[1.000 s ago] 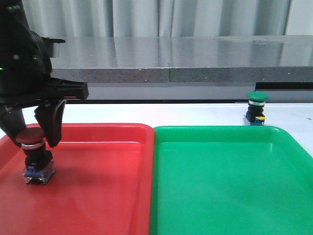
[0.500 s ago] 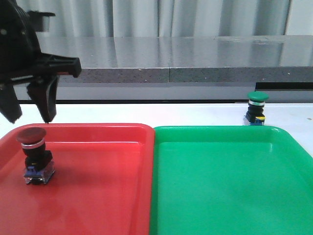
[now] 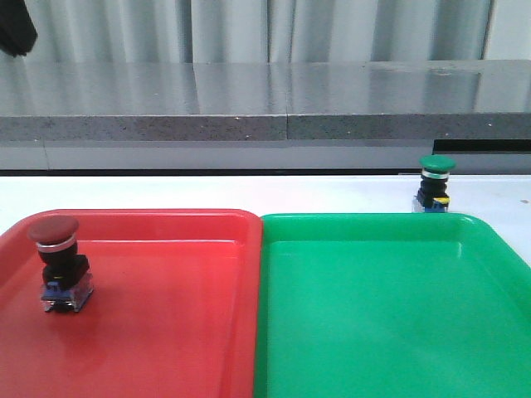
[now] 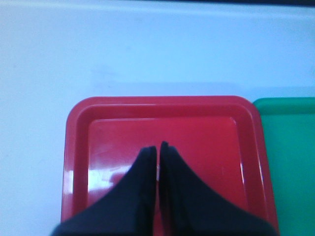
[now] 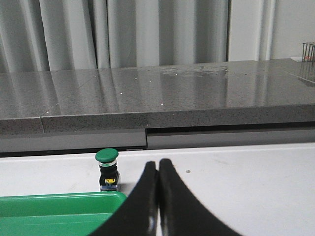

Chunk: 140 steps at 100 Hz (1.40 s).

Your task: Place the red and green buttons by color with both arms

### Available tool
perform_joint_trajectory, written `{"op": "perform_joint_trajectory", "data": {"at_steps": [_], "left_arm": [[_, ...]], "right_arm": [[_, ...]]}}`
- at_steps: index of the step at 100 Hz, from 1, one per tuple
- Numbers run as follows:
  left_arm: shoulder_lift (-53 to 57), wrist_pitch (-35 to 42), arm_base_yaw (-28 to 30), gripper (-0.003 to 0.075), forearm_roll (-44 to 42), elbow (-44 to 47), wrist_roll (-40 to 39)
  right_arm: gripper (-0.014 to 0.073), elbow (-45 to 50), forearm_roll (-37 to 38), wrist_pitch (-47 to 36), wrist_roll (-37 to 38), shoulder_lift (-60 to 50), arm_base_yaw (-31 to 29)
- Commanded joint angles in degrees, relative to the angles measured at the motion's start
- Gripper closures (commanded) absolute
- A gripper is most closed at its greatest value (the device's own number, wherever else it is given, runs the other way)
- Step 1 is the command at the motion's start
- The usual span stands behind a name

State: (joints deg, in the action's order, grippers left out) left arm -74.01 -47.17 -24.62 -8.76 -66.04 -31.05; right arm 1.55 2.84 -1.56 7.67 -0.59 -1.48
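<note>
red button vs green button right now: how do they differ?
The red button has a dark-red cap; the green button has a green cap and a yellow tab. The red button stands inside the red tray, near its left side; the green button stands on the white table, just beyond the green tray's far right corner, not in it. Both are upright mushroom-head switches with black bodies and silver collars, with no tool touching them.
</note>
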Motion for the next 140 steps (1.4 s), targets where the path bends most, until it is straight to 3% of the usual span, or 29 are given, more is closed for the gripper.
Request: {"op": "perform_joint_trajectory", "data": {"at_steps": [1, 62, 116, 132, 140], "left_arm": [[4.57, 4.63, -0.29, 0.0741, -1.47, -0.41, -0.51], [27.93, 18.25, -0.29, 0.0741, -4.25, 21.38, -0.26], [44.89, 18.94, -0.16, 0.0741, -7.11, 36.38, -0.26], [48.34, 24.31, 0.3, 0.0741, -11.1, 41.0, -0.26], [49.89, 25.35, 2.3, 0.0741, -9.84, 43.02, 4.05]], "right_arm": [[0.0658, -1.04, 0.59, -4.13, -0.35, -1.31, -0.44], [0.0658, -1.04, 0.59, -4.13, -0.35, -1.31, -0.44], [0.0658, -1.04, 0.59, -4.13, -0.35, -1.31, -0.44], [0.0658, -1.04, 0.59, -4.13, -0.35, -1.31, -0.44], [0.0658, -1.04, 0.59, -4.13, -0.35, -1.31, -0.44]]}}
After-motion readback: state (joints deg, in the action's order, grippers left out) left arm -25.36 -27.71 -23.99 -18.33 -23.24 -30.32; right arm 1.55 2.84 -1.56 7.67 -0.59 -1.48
